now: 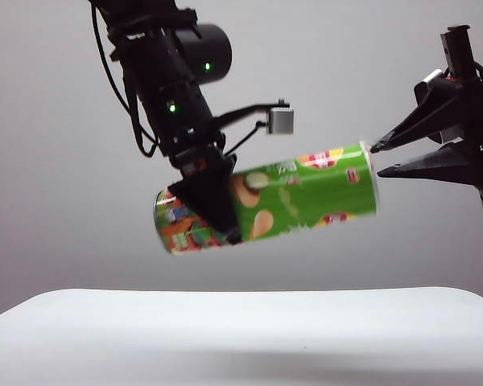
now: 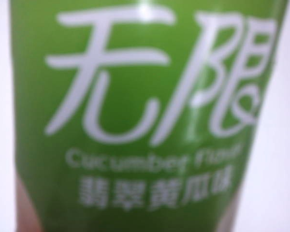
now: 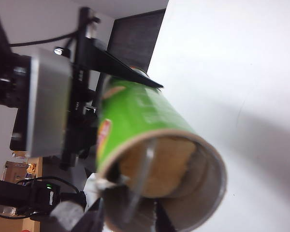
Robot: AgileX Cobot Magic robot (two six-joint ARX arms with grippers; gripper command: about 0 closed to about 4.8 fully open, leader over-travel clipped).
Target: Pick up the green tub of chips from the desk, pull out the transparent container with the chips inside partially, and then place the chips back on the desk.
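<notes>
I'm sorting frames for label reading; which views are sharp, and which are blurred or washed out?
Exterior view: evenly lit, long bright-green cylindrical chip can slightly blurred above the white desk. Left wrist view: can fills the frame, out of focus, white lettering soft. Right wrist view: can's open end close and blurred, pale background overexposed.

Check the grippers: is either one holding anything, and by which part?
The left gripper holds the green chip can in the air, clamped round its body near the cartoon end. The right gripper is open at the can's open end, holding nothing.
</notes>
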